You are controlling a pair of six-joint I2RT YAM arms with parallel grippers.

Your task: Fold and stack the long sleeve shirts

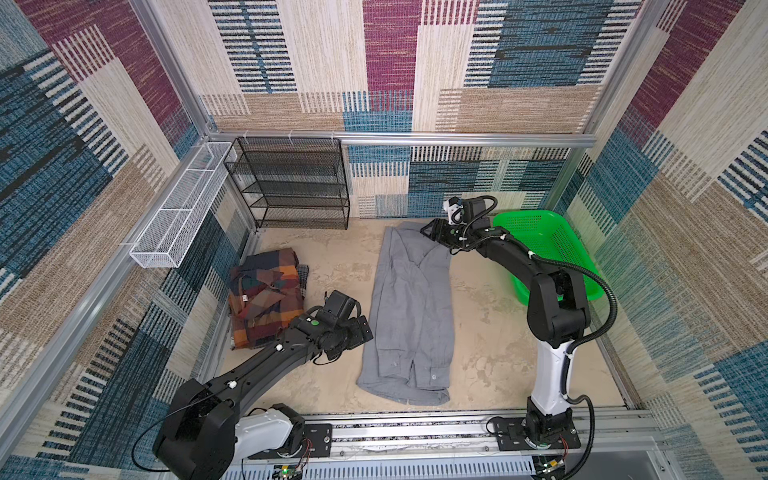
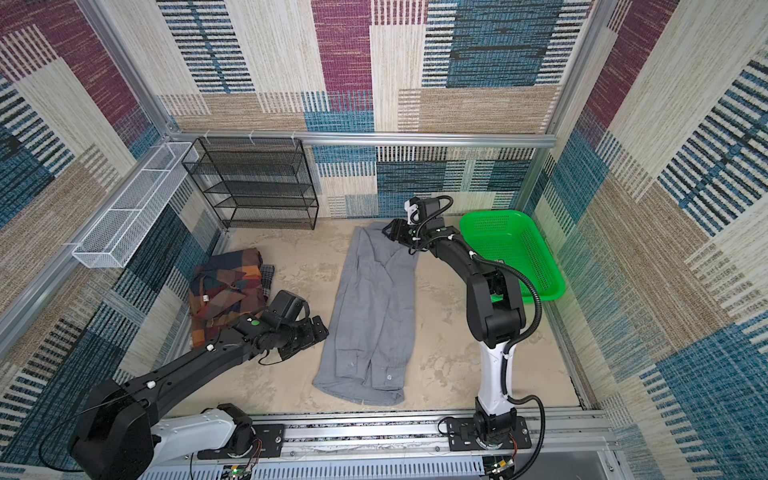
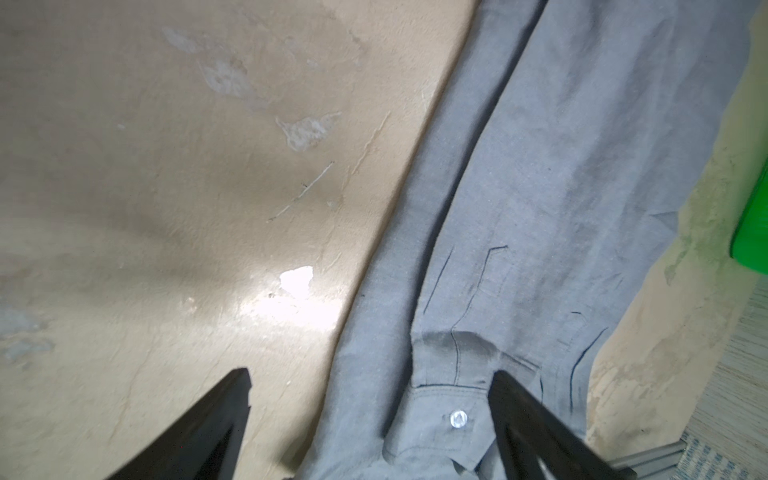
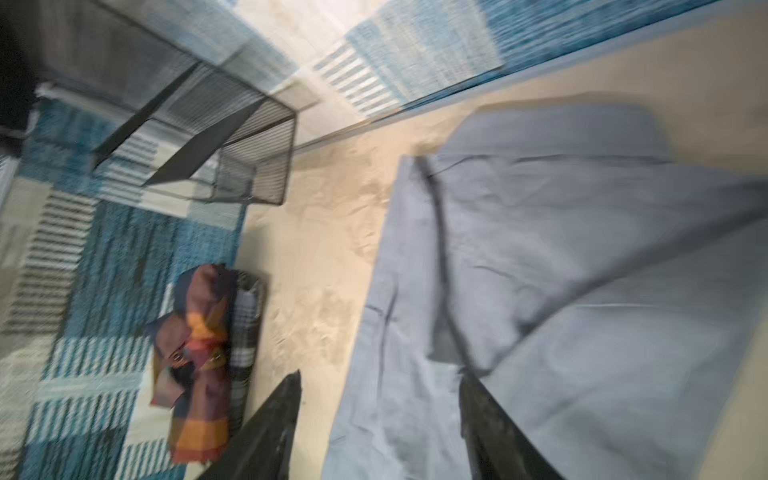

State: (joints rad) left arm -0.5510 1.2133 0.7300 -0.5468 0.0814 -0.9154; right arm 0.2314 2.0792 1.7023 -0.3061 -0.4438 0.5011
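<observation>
L hand (image 3: pixel 370 386): released, fingers (image 3: pixel 224 419) wide apart, nothing in it. It sits low at the gray shirt (image 1: pixel 409 307) left edge, toward the near end; in the wrist view one finger is over bare tabletop (image 1: pixel 490 332), the other over a cuff w/ a white button (image 3: pixel 458 419).

R hand (image 4: pixel 378 395): wrist view is blurred, but fingers are apart w/ shirt edge and tabletop showing between them, so released, no cloth pinched. In both top views it's over the far R corner of the gray shirt.

Gray shirt lies mid-tabletop as a long narrow strip running near to far, sleeves laid in on top.

Plaid shirt (image 1: pixel 266 299) is folded at L by the wall, apart from the gray one, just behind my L wrist.

Green basket (image 1: pixel 548 245) at far R, black mesh rack (image 1: pixel 291 183) at far L back wall.
</observation>
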